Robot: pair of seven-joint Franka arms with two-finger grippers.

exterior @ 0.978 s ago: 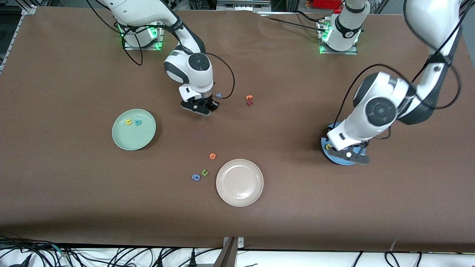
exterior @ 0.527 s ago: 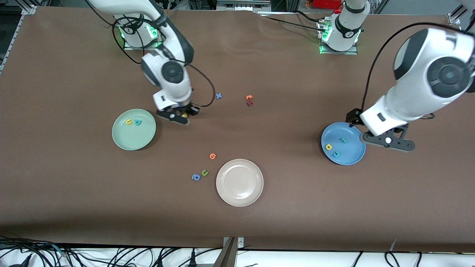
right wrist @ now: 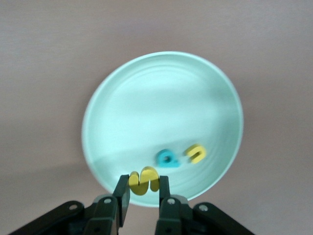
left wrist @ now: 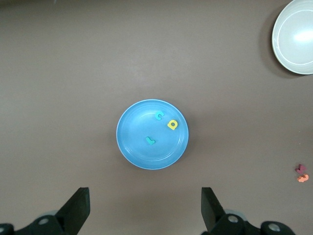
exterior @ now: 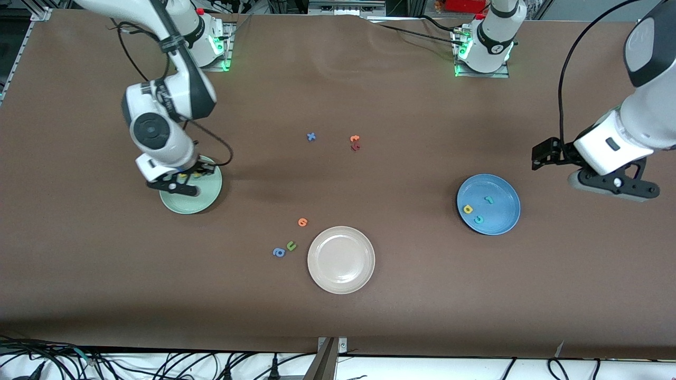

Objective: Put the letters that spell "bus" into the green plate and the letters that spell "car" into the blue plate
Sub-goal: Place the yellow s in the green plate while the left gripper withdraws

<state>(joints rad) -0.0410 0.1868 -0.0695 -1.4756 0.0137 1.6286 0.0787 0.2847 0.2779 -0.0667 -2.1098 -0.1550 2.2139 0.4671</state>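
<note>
My right gripper [right wrist: 144, 188] is shut on the yellow s [right wrist: 144, 181] and hangs over the rim of the green plate [right wrist: 161, 98]. A teal b [right wrist: 167, 159] and a yellow u [right wrist: 196, 153] lie in that plate. In the front view the right gripper [exterior: 185, 178] covers part of the green plate [exterior: 203, 198]. The blue plate [exterior: 501, 211] holds a yellow a [exterior: 468, 209], a teal r [exterior: 489, 199] and a teal c [exterior: 479, 219]. My left gripper [exterior: 615, 186] is open and empty, in the air beside the blue plate [left wrist: 137, 127], toward the left arm's end.
A beige plate [exterior: 341, 259] sits near the front middle. Beside it lie an orange letter [exterior: 302, 222], a green u [exterior: 291, 245] and a blue a [exterior: 279, 252]. A blue x [exterior: 311, 136] and an orange and a dark red letter [exterior: 355, 142] lie nearer the bases.
My right gripper has carried the yellow s from beside the blue x to over the green plate. My left gripper has risen off the blue plate and moved toward its own end.
</note>
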